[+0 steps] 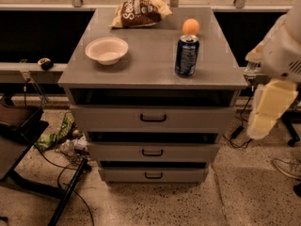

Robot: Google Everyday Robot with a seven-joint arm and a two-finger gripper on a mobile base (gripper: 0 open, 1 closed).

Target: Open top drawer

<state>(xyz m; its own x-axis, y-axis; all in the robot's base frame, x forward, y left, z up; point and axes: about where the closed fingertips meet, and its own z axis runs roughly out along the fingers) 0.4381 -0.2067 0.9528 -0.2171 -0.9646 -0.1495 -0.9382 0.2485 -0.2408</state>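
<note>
Bottom drawer [117,175], middle drawer [117,152]: pushed in. Top drawer [108,118] — just under the cabinet top, apparently shut, handle [153,118] untouched. My gripper [270,108] — off the cabinet's right side, well apart from the handle; fully open. Reach, grasp and pull are all left to do. Beyond: can [186,55], bowl [106,50].

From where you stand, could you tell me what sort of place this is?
Likely a test lab: drawer cabinet with soda can and chip bag, loose cables on the floor. The pincer hangs right of the cabinet.

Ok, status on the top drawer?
Gripper right of cabinet, off the handle. Top drawer untouched. Nothing blocking the handle.
</note>
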